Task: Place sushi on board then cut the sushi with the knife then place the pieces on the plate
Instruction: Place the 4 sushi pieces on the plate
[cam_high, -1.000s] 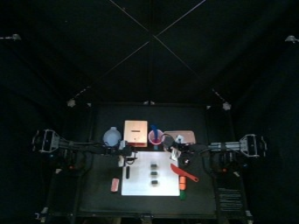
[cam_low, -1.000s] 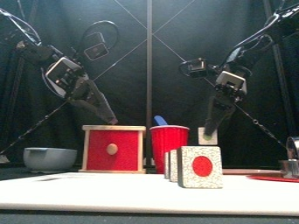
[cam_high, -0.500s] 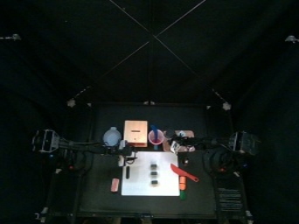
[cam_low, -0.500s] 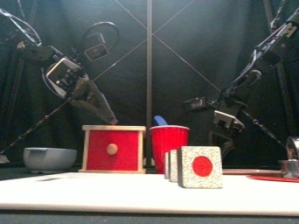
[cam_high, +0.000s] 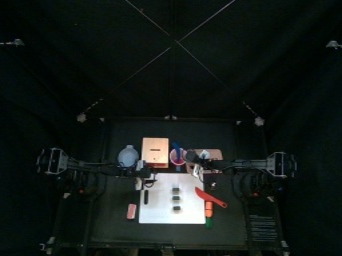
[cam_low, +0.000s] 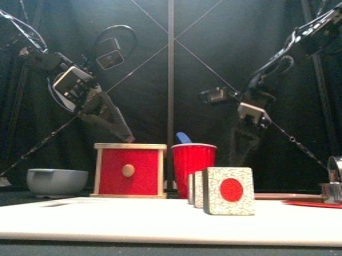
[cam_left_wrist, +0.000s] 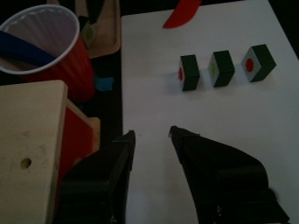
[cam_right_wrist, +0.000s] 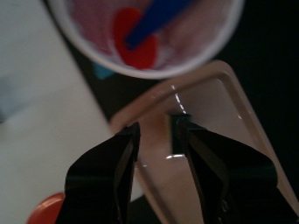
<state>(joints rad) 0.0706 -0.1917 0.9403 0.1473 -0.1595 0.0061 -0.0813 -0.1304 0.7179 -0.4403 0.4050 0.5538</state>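
Three dark green sushi pieces stand apart in a row on the white board; from the front they overlap. A red knife lies on the board to their right. The pink plate lies behind the board beside the red cup, which holds a blue knife. My right gripper hangs open and empty over the plate's edge near the cup. My left gripper is open over the board's left edge.
A wooden box with a red drawer front stands left of the cup, with a blue-grey bowl further left. A small red toy lies left of the board, and a green toy sits at the board's front right.
My right gripper dipped low near the cup, then rose to hang by the cup and plate. The left arm, sushi and red knife stayed put.
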